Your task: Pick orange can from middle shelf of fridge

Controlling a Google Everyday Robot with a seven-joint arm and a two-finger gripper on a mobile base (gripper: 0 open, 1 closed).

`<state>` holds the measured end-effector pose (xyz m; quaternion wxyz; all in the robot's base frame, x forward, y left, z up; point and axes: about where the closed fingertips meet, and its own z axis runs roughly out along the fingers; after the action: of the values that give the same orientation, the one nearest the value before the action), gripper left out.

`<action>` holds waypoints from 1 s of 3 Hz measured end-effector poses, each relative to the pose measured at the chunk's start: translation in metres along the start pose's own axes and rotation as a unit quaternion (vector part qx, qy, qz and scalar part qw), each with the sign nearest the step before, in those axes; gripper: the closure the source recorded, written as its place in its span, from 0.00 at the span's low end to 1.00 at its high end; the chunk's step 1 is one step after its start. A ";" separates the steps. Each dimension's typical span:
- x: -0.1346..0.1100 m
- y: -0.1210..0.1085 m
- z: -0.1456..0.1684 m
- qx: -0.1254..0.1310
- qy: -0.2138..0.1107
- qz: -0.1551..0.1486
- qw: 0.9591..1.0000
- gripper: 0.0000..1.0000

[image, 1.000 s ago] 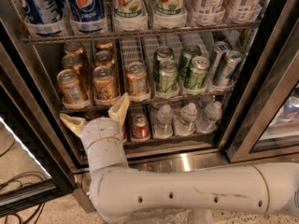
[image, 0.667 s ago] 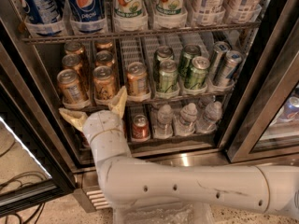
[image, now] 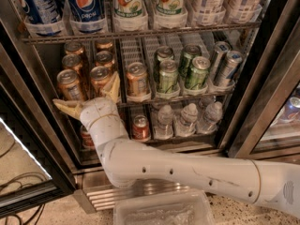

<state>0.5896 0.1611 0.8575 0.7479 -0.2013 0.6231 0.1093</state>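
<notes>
Pincer (image: 90, 97) spread before orange can (image: 99, 75) hides its base.

Light falls evenly from inside the fridge (image: 262, 78), warm and yellowish, so the silver tops of the orange cans (image: 137, 78) and the green cans (image: 197, 71) gleam with small glints. The gripper (image: 86, 92), at the left end of the middle shelf (image: 187, 96) with its tan fingers spread, is brightly lit, and the white arm (image: 187, 170) behind it shows clearly. A glaring white strip (image: 26, 149) burns along the near left door edge. The far left inner wall sits in shadow, and the water bottles (image: 187, 118) below are dimmer. The right glass door (image: 286, 116) carries hazy reflections. Labels look slightly soft throughout.
</notes>
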 end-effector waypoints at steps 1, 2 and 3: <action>0.006 0.009 -0.020 0.024 0.007 -0.008 1.000 0.00; 0.014 0.045 -0.058 0.027 0.014 -0.009 1.000 0.11; 0.020 0.062 -0.091 0.045 0.010 -0.012 0.999 0.11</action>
<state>0.4870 0.1747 0.8147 0.7513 -0.1765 0.6321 0.0703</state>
